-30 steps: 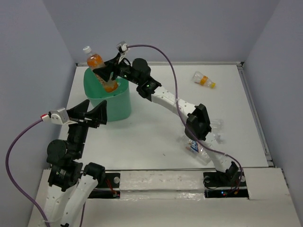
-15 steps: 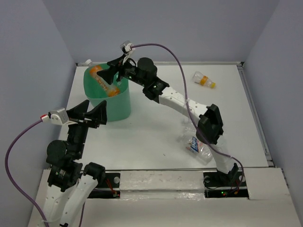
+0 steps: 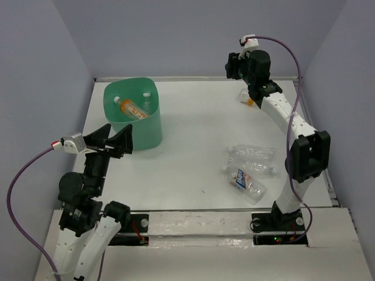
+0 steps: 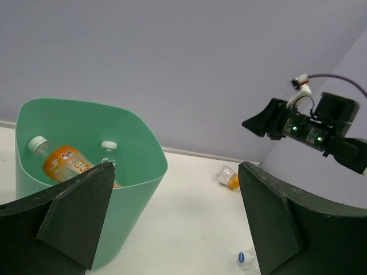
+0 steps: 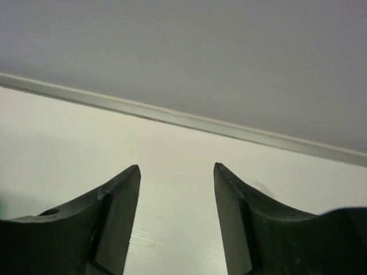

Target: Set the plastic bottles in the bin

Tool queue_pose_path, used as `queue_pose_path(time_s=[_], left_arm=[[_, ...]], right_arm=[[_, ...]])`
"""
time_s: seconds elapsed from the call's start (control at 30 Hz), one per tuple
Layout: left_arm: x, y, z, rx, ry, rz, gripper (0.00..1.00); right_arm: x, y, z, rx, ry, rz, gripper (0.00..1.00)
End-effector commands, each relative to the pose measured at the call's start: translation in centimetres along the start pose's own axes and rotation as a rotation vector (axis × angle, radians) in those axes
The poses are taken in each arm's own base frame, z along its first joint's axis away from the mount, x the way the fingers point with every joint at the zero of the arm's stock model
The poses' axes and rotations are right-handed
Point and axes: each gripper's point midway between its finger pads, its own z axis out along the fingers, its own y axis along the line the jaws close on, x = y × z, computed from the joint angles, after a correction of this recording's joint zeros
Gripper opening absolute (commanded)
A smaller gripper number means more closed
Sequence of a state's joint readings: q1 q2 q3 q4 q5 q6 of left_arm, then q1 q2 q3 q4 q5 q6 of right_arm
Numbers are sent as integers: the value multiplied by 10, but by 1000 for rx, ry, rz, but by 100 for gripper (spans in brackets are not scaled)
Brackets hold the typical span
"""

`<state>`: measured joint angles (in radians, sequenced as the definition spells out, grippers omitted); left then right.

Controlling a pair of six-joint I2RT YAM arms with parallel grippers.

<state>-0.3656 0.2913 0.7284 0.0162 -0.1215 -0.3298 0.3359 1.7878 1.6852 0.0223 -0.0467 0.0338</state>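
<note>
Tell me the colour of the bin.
The bin is mint green, clearest in the left wrist view.

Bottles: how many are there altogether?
6: an orange bottle and a clear bottle inside the bin, a tiny orange bottle far right, apparently three clear bottles clustered near right. The bin may hide more.

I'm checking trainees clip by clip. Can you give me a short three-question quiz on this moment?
1. True or false: the orange bottle lies inside the bin.
2. Between its fingers, the right gripper has: A) a clear bottle, B) nothing, C) a cap.
3. Fill in: the tiny orange bottle lies on the ____.
Key: 1 true; 2 B; 3 table.
</note>
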Motion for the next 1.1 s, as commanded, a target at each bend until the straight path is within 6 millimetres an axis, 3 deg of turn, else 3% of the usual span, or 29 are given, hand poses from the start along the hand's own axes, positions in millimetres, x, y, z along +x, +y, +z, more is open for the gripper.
queue_pose_path(time_s=[0.0, 0.03, 0.07, 0.13, 0.17, 0.2, 0.27, 0.3, 0.37, 0.43, 0.5, 0.53, 0.63, 0.67, 0.7, 0.77, 0.8, 0.93, 1.07], left_arm=[[4, -2, 8, 13, 8, 10, 99], [9, -1, 12, 7, 25, 12, 99], [11, -3, 13, 14, 33, 10, 99], [16, -2, 16, 12, 49, 10, 99], [17, -2, 17, 11, 53, 11, 99], [19, -1, 18, 9, 57, 11, 99], [23, 1, 20, 1, 69, 14, 99], [27, 2, 23, -4, 81, 17, 99], [28, 3, 24, -9, 86, 19, 99], [31, 4, 26, -14, 90, 24, 99], [30, 6, 28, -20, 89, 28, 99], [32, 7, 30, -27, 94, 30, 99], [34, 11, 32, -37, 99, 35, 99], [35, 11, 33, -36, 101, 34, 99], [35, 11, 34, -38, 102, 35, 99], [35, 14, 35, -46, 103, 40, 99], [36, 14, 36, -46, 103, 39, 99], [34, 16, 35, -55, 98, 42, 99], [36, 17, 35, -55, 101, 42, 99]], right_arm=[[111, -72, 7, 223, 365, -307, 62], [115, -90, 7, 282, 410, -362, 71], [139, -101, 13, 287, 485, -460, 78], [153, -122, 14, 330, 547, -543, 95], [151, -134, 17, 344, 551, -558, 97], [165, -144, 20, 339, 584, -575, 99], [161, -153, 27, 314, 562, -550, 100], [173, -164, 29, 291, 577, -520, 100], [175, -172, 35, 270, 576, -504, 100], [201, -182, 38, 235, 635, -499, 100], [203, -192, 43, 244, 643, -524, 100], [220, -198, 45, 252, 677, -538, 100], [225, -209, 52, 242, 669, -531, 100], [234, -214, 54, 229, 673, -508, 100], [231, -216, 59, 224, 654, -474, 100], [237, -208, 65, 150, 641, -417, 98], [249, -206, 68, 115, 650, -374, 96], [254, -194, 75, 56, 646, -308, 92], [248, -213, 73, 102, 619, -230, 90]])
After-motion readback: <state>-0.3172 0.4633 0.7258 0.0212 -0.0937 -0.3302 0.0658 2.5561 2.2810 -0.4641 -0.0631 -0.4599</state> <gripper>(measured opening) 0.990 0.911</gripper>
